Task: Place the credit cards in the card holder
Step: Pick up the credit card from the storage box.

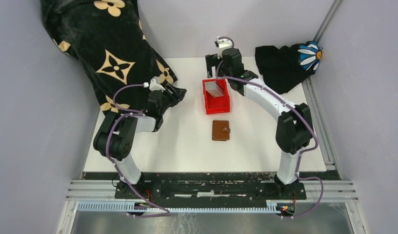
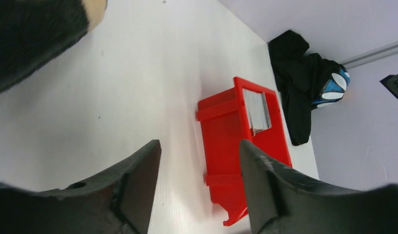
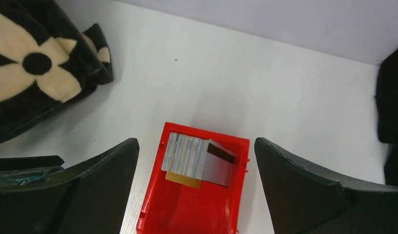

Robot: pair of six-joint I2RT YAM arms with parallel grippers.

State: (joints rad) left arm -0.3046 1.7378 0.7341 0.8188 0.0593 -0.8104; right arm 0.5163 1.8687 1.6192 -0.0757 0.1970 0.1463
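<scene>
A stack of grey and silvery credit cards (image 3: 197, 158) leans in the far end of a red bin (image 3: 197, 209); it also shows in the top view (image 1: 215, 88) and in the left wrist view (image 2: 256, 111). The brown card holder (image 1: 221, 130) lies shut on the white table, near of the bin. My right gripper (image 1: 212, 62) is open and empty, hovering just beyond the bin's far end, its jaws wide on either side of the bin in the wrist view. My left gripper (image 1: 180, 93) is open and empty, left of the bin.
The red bin (image 1: 216, 95) stands mid-table. A black blanket with cream flowers (image 1: 107, 44) drapes the back left, touching the left arm. A dark cloth with a daisy (image 1: 292, 61) lies at the back right. Grey walls enclose the table.
</scene>
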